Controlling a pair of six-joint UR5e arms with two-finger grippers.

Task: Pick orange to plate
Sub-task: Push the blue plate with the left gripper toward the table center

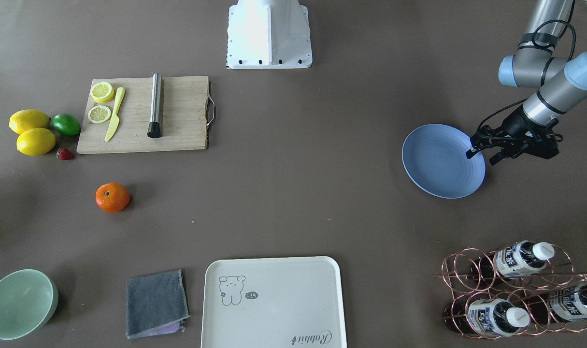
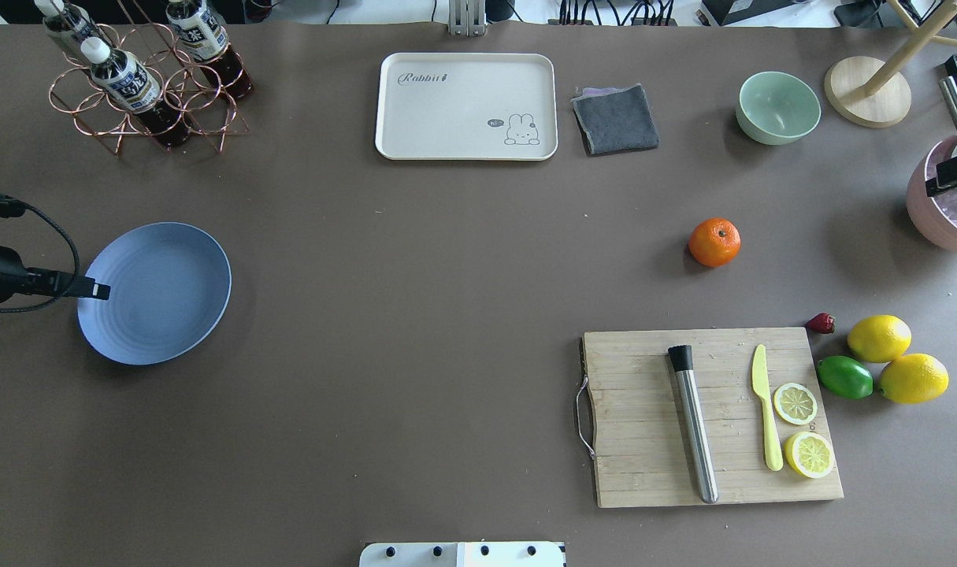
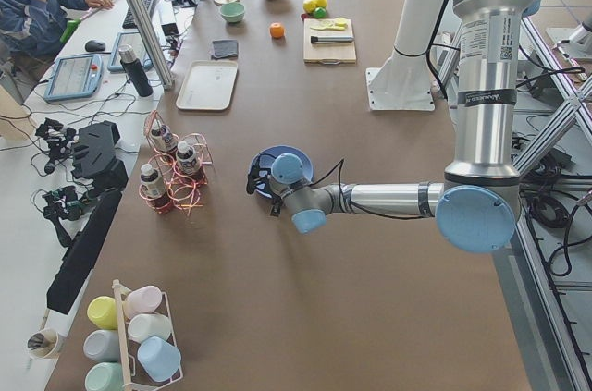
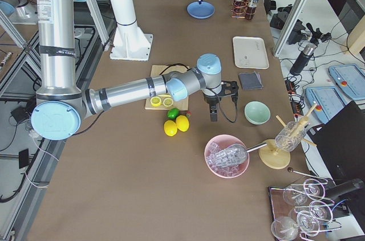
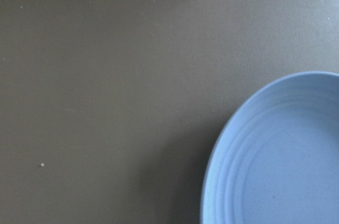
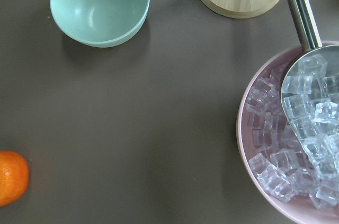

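Note:
The orange point(image 1: 112, 197) lies alone on the brown table, between the cutting board and the green bowl; it also shows in the overhead view point(image 2: 714, 242) and at the lower left edge of the right wrist view point(image 6: 10, 177). The periwinkle-blue plate point(image 1: 443, 161) lies far across the table, with nothing on it point(image 2: 155, 291) point(image 5: 280, 155). My left gripper point(image 1: 480, 157) hovers open at the plate's outer rim, holding nothing. My right gripper point(image 2: 953, 174) hovers over the pink ice bowl to the orange's right; it is open and holds nothing.
A cutting board point(image 2: 710, 417) holds lemon slices, a yellow knife and a steel tube. Two lemons point(image 2: 880, 339), a lime point(image 2: 844, 376) and a strawberry lie beside it. Also here: cream tray point(image 2: 466, 106), grey cloth point(image 2: 616, 118), green bowl point(image 6: 99, 4), pink ice bowl point(image 6: 291, 144), bottle rack point(image 2: 139, 79).

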